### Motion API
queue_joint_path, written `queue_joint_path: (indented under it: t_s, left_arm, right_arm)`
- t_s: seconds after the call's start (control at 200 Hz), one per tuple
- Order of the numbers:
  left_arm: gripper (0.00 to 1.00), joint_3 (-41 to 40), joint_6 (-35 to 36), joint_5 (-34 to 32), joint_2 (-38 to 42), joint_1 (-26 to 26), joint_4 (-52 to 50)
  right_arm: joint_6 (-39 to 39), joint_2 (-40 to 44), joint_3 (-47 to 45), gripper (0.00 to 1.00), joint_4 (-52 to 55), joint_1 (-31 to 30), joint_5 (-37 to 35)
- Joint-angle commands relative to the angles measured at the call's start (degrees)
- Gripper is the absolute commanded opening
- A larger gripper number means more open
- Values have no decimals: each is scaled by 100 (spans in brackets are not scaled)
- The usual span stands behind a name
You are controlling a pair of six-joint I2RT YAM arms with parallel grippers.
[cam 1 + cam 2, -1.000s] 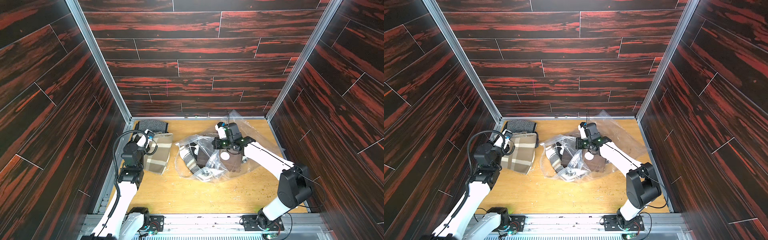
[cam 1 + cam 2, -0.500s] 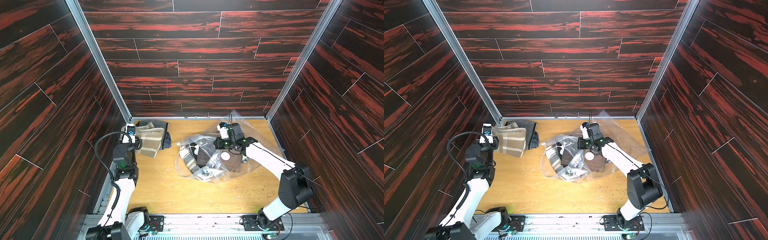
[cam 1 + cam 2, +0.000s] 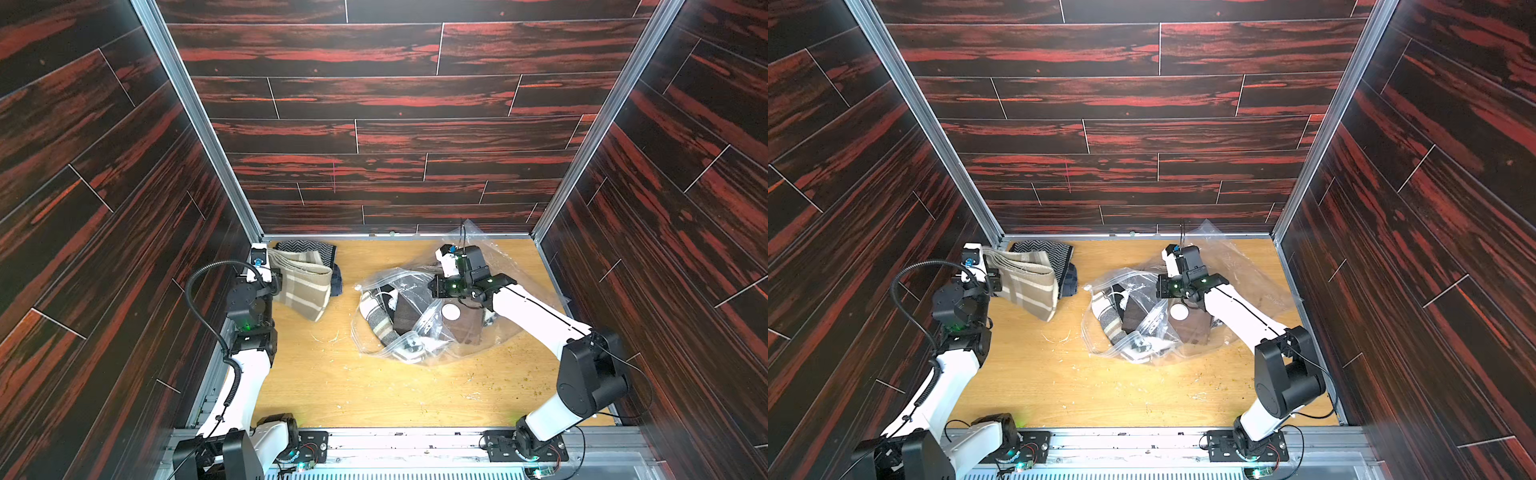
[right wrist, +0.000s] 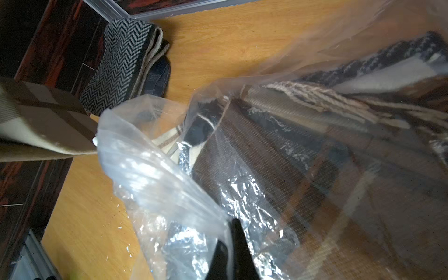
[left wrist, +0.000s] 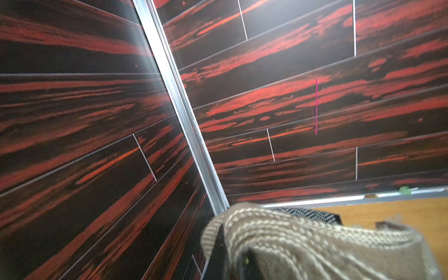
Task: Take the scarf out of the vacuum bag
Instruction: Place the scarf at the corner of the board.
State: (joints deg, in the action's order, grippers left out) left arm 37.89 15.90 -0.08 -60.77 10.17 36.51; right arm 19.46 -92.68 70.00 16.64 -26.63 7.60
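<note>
The vacuum bag [image 3: 419, 291], clear and crinkly with a round white valve disc [image 3: 451, 311], lies at the table's right middle in both top views. My right gripper [image 3: 435, 288] is shut, pinching a fold of the bag's plastic [image 4: 169, 184]; its dark fingertips [image 4: 236, 242] press together on the film. A beige plaid scarf [image 3: 303, 286] hangs outside the bag at the far left, my left gripper [image 3: 271, 275] shut on its folded edge [image 5: 291, 240]. More folded scarves, a striped one [image 3: 376, 322] and a brown one [image 3: 467, 330], lie inside the bag.
A black-and-white herringbone scarf [image 3: 308, 248] lies folded in the far left corner on a dark blue cloth [image 3: 337, 283]. Dark red-streaked walls [image 3: 374, 137] close in three sides. Small crumbs [image 3: 523, 378] dot the wooden table [image 3: 353, 386].
My left gripper has carried the beige plaid scarf left and back, away from the bag toward the far left corner. The right gripper stays on the bag.
</note>
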Motion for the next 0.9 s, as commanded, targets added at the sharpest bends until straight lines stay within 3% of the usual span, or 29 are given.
queue_joint_path:
  t_s: [0.0,0.336,0.892]
  left_arm:
    - [0,468,-380,24,71,35,172]
    - [0,861,-791,-518,-531,29,-12]
    - [0,1404,-1401,-695,-1487,37,77]
  right_arm:
    - [-18,-96,12,0,20,53,50]
    - [-39,-180,-4,0,-3,64,36]
    - [-87,-484,170,0,-25,202,159]
